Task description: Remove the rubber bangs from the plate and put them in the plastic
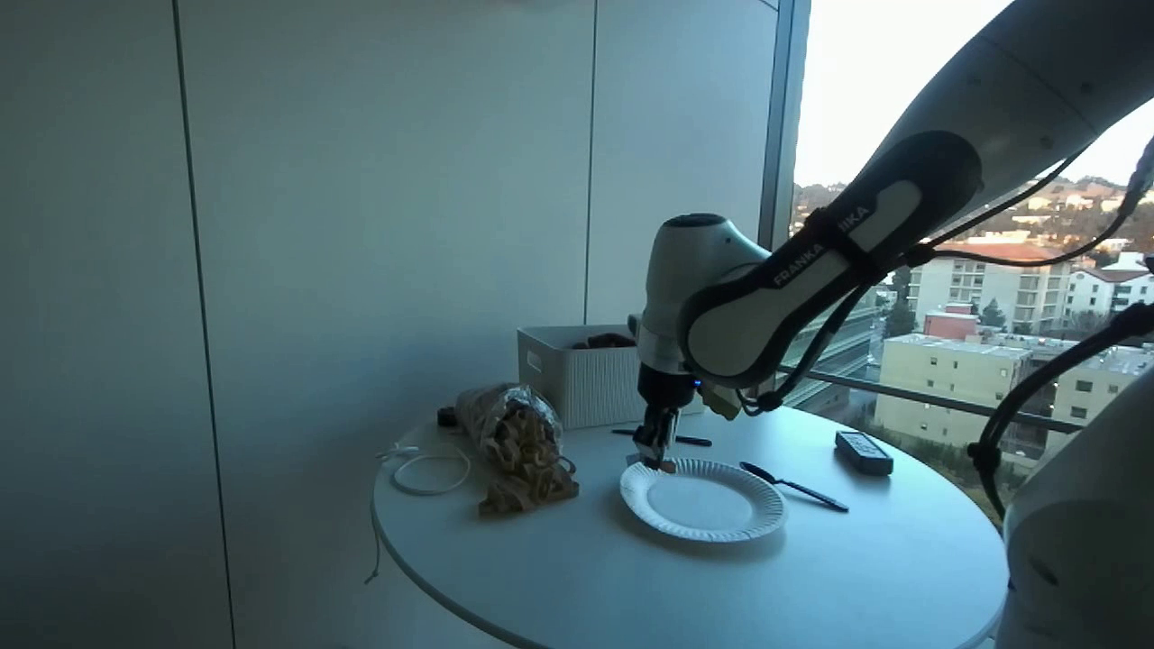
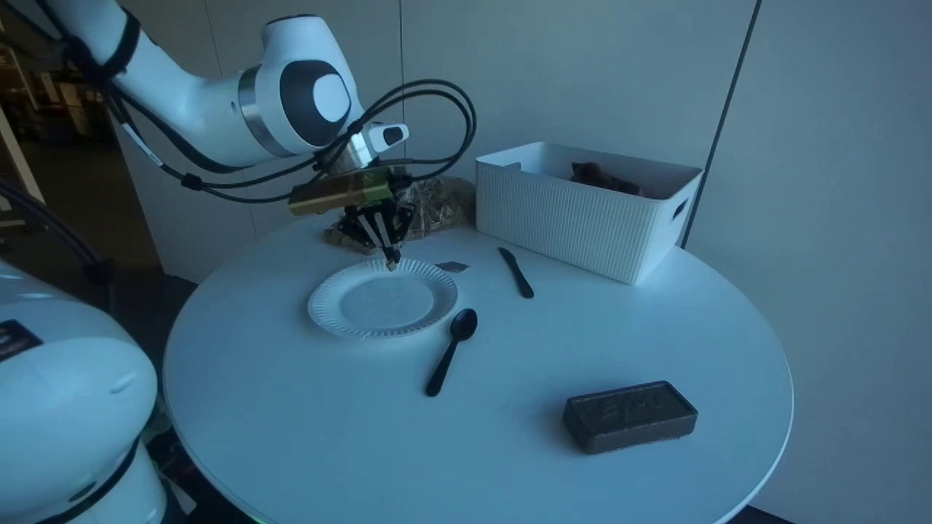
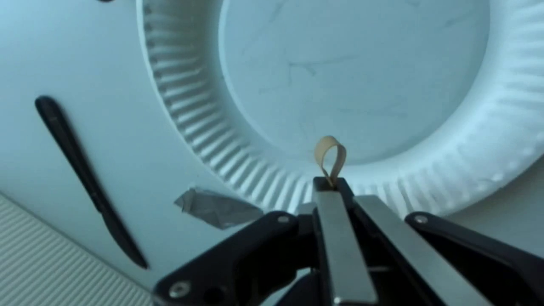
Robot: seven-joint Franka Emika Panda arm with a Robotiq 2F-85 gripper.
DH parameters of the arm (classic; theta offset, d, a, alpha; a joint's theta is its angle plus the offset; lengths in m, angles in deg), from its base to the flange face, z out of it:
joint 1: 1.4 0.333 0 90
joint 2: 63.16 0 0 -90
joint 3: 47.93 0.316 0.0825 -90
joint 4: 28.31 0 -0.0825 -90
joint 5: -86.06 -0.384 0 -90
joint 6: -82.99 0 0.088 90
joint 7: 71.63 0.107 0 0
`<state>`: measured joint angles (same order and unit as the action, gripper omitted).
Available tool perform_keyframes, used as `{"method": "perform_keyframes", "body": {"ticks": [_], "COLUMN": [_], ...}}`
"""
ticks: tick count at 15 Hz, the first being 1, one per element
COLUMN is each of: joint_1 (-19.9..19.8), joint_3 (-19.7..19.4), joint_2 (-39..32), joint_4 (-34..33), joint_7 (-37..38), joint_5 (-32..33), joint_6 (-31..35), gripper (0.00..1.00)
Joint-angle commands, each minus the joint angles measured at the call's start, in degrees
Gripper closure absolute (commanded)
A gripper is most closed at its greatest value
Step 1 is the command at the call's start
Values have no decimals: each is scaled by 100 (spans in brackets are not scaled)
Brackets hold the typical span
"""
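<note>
My gripper (image 3: 333,182) is shut on a tan rubber band (image 3: 321,153). The band stands out as a small loop beyond the fingertips in the wrist view. The white paper plate (image 3: 182,97) lies below, and the fingertips are over its rim. No other band shows on the plate (image 1: 703,532). The gripper also shows in both exterior views (image 1: 656,458) (image 2: 392,258), low at the plate's far edge (image 2: 328,320). A clear plastic bag (image 1: 532,397) lies on its side, with many tan bands (image 1: 527,451) spilling from its mouth. In an exterior view the bag (image 2: 444,204) is partly hidden behind the gripper.
A white ribbed box (image 2: 553,211) with dark things inside stands by the wall. A black knife (image 3: 80,161), a grey scrap (image 3: 219,208), a black spoon (image 2: 451,342) and a dark block (image 2: 630,415) lie around the plate. A white cord (image 1: 433,491) lies near the table edge.
</note>
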<state>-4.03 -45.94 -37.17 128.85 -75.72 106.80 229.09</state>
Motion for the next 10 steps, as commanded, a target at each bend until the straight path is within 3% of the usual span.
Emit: {"method": "perform_keyframes", "body": {"ticks": [1,5,10], "joint_1": [189,701,800], "joint_3": [236,132,206], "joint_2": [602,373,-178], "joint_4": [110,8,71], "joint_7": [-283,-915,-1357], "joint_5": [225,15,257], "joint_6": [154,751,1904], "gripper": [92,92,91]}}
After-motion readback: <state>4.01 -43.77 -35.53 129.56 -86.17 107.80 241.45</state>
